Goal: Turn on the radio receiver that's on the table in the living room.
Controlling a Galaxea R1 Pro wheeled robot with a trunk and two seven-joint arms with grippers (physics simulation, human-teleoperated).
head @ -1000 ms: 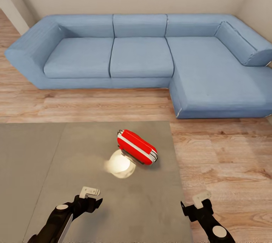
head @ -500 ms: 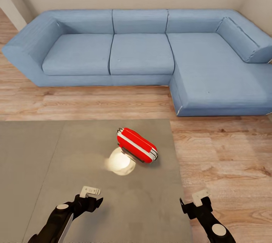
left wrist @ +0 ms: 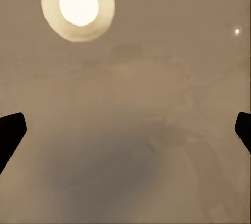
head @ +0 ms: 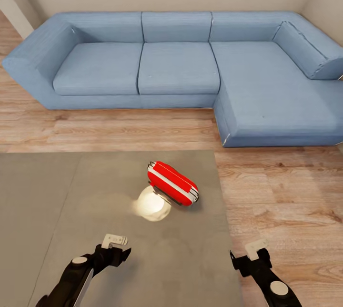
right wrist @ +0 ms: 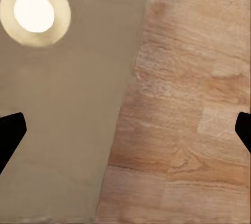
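Note:
The red radio receiver (head: 172, 183), with its white middle band, lies tilted on the glossy grey table (head: 57, 211) near the right end. Its dial faces away and cannot be seen. My left gripper (head: 114, 245) hangs open above the table, nearer to me and to the left of the radio. In the left wrist view the left gripper (left wrist: 125, 135) has bare table top between its fingertips. My right gripper (head: 255, 252) is open over the table's right edge. In the right wrist view the right gripper (right wrist: 125, 135) frames grey top on one side and wood floor (right wrist: 193, 104) on the other.
A blue L-shaped sofa (head: 176, 64) runs along the beige wall beyond the table, its chaise reaching forward at the right. Light wood floor (head: 286, 202) separates sofa and table. A bright lamp reflection (head: 151, 204) sits on the table top beside the radio.
The head camera shifted a little, so the whole scene slid slightly upward. The right gripper has moved a bit to the right in the view. The radio stays in place.

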